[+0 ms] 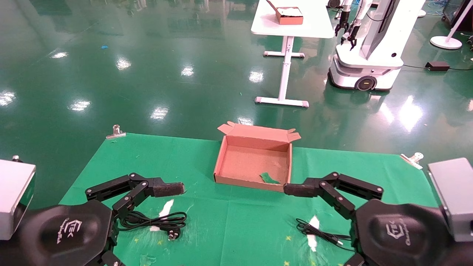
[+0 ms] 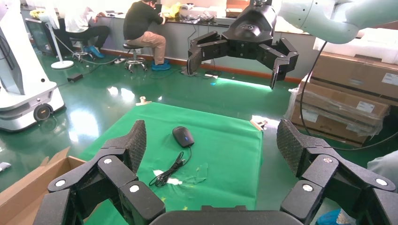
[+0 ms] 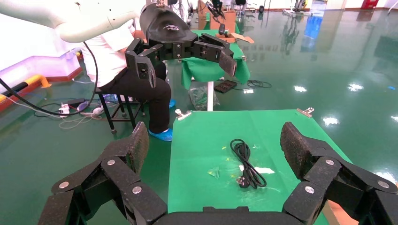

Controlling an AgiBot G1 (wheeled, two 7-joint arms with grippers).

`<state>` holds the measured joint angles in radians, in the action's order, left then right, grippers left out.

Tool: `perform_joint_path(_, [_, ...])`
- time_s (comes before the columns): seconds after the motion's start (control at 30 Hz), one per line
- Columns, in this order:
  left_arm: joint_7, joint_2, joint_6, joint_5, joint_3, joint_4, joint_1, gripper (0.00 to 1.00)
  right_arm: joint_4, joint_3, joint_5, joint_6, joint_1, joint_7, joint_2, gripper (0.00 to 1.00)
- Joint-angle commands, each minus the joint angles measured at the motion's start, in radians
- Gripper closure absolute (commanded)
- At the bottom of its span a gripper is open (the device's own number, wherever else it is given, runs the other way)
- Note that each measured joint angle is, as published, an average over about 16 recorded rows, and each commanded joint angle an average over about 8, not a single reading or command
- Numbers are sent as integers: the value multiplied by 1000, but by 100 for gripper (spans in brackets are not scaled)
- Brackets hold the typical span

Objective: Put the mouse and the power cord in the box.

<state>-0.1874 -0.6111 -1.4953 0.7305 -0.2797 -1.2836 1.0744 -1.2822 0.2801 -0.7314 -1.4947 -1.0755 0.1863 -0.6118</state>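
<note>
Green cloth (image 1: 240,221) covers the table; from the head view the box (image 1: 253,164) sits between and beyond both pincers. Power cord (image 1: 155,221) lies just under the left gripper (image 1: 168,189), spread wide. Left wrist view: the mouse (image 2: 183,136) lies past its fingers, below the right gripper (image 2: 239,58) (also spread). Right wrist view: the cord lies ahead.
</note>
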Motion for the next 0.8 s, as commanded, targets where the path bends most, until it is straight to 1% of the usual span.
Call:
perform_joint_path(0.03, [0,0,0,0,0,0,0,0,0,0,0,0,0,0,0,0])
perform_joint_path(0.63, [0,0,0,1,0,0,0,0,0,0,0,0,0,0,0,0])
perform_joint_path(0.8, [11,-1,-8,25,-9,6,8,0,5,2,-13,-2,-1,-7,5,0])
